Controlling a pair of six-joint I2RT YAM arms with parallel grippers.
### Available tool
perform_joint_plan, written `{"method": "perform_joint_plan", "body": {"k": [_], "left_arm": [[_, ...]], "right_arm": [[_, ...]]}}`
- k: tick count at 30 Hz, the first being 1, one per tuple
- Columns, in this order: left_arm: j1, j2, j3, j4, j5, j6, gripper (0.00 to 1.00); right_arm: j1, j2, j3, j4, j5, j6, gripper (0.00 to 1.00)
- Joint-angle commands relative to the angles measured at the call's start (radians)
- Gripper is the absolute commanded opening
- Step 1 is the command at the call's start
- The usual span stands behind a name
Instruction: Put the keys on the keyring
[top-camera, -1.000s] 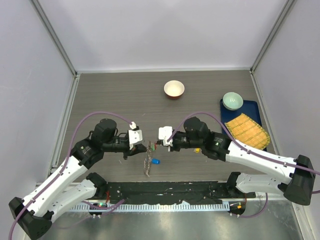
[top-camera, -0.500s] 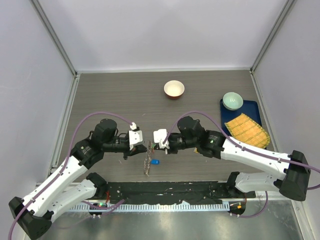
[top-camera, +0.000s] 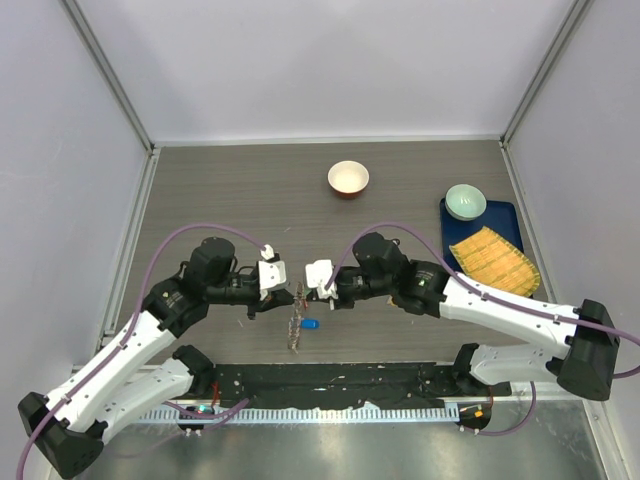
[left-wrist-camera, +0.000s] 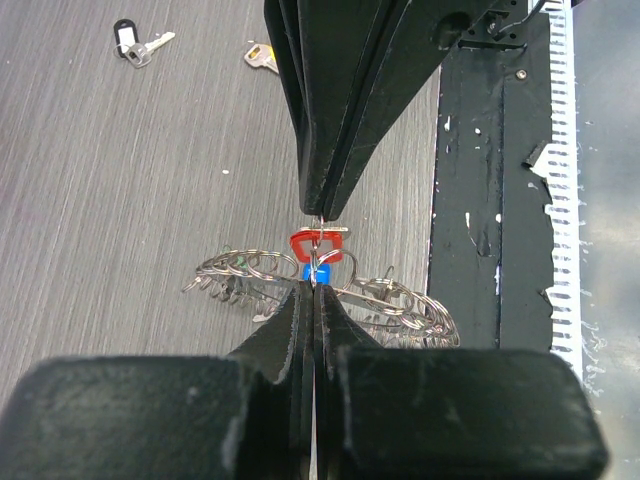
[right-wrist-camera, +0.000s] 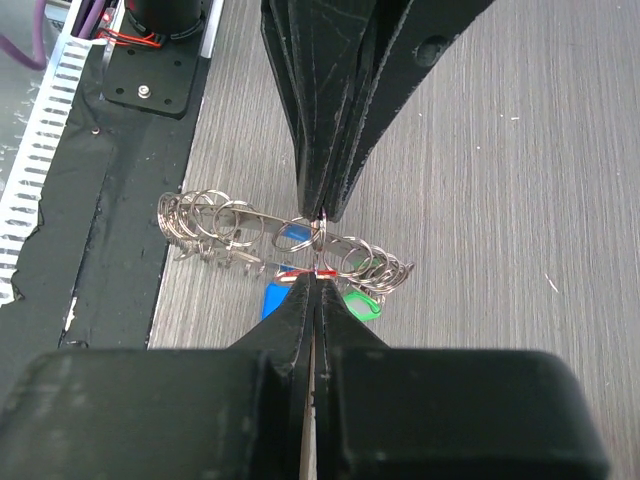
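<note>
The red key (left-wrist-camera: 318, 243), gripped in the right end effector (right-wrist-camera: 316, 285), has been advanced to the keyring (right-wrist-camera: 215, 215) clamped by the left end effector (left-wrist-camera: 313, 295), ready for threading.

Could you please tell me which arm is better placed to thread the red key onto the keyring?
Probably right: the right gripper already pinches the red key at the keyring, which the left gripper holds.
</note>
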Motion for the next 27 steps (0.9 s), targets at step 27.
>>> {"method": "perform_joint_plan", "body": {"k": [27], "left_arm": [[-0.004,0.003,0.011,0.054,0.012,0.003,0.0]], "right_arm": [[0.055,0.04,0.151,-0.157,0.188,-0.025,0.01]]}}
